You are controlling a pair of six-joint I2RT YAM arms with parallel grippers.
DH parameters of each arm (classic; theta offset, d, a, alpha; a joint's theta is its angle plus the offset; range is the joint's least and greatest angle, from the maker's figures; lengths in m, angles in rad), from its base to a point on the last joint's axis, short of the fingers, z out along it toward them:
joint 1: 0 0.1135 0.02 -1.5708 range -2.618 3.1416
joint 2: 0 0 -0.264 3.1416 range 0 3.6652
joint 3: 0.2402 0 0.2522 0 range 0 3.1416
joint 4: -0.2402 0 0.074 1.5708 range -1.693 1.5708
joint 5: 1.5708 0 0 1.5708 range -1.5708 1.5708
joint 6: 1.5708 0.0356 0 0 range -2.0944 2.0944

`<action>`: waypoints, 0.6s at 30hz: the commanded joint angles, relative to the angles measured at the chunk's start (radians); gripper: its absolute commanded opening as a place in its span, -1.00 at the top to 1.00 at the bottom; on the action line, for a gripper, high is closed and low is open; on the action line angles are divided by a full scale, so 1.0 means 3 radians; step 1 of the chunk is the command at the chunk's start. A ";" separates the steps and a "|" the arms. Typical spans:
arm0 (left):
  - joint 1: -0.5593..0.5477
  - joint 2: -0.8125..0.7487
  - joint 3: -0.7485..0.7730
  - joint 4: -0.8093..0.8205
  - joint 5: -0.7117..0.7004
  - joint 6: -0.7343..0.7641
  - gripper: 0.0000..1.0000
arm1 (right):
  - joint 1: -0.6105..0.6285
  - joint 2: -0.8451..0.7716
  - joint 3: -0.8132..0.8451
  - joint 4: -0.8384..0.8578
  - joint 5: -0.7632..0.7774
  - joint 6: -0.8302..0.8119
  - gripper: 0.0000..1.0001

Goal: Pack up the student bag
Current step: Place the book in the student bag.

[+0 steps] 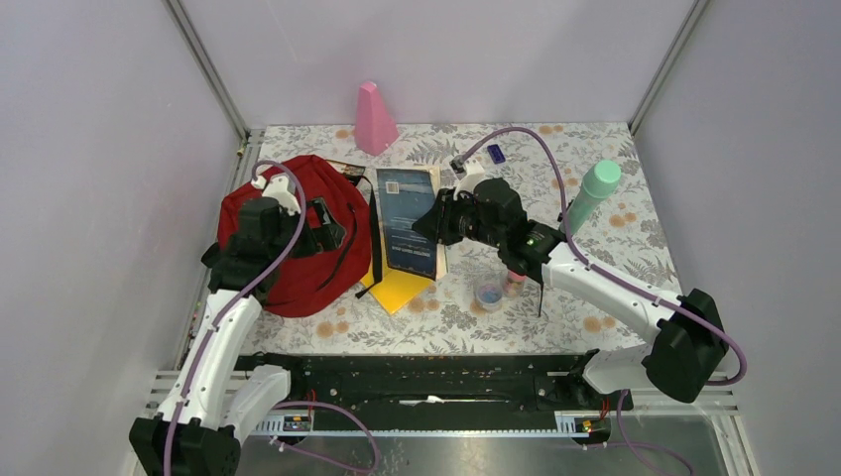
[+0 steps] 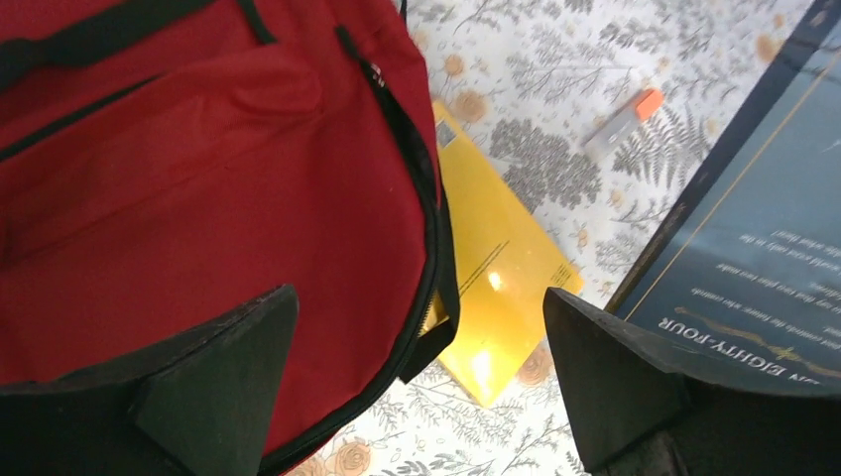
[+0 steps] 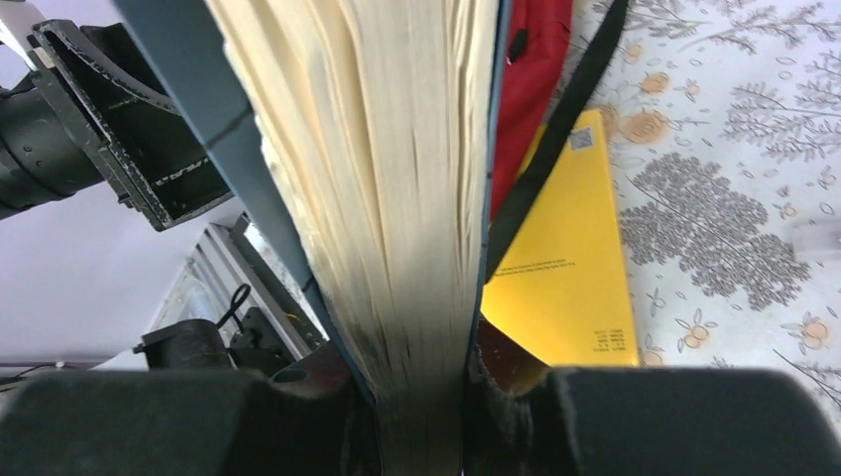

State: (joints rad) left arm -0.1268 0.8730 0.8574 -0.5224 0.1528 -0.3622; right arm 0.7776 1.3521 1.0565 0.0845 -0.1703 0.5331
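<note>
— What sits around the dark blue book (image 1: 410,220)?
— A yellow booklet (image 1: 402,288) shows beneath its near edge, a pink cone (image 1: 375,119) stands beyond it, and a mint bottle (image 1: 595,188) is well to its right on the floral surface (image 1: 436,322).

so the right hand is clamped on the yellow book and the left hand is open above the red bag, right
Not quite. The right hand is clamped on the dark blue book, not the yellow book, which lies flat on the table. The right wrist view shows the blue book's pages between the fingers. The left hand is open above the red bag, as you said.
</note>
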 commanded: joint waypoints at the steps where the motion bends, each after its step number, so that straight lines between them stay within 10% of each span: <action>1: 0.0005 0.0078 -0.0077 -0.0016 0.0074 0.0128 -0.97 | -0.0011 -0.0170 0.0092 0.0270 0.0155 -0.0147 1.00; 18: -0.0124 0.0516 -0.0231 -0.0064 -0.0032 -0.0233 -0.66 | -0.0018 -0.0065 0.0026 0.0353 -0.0025 -0.0029 1.00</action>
State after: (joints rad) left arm -0.1539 1.0183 0.7898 -0.5716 0.1673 -0.3985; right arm 0.7769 1.3621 1.0492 0.0517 -0.1520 0.4999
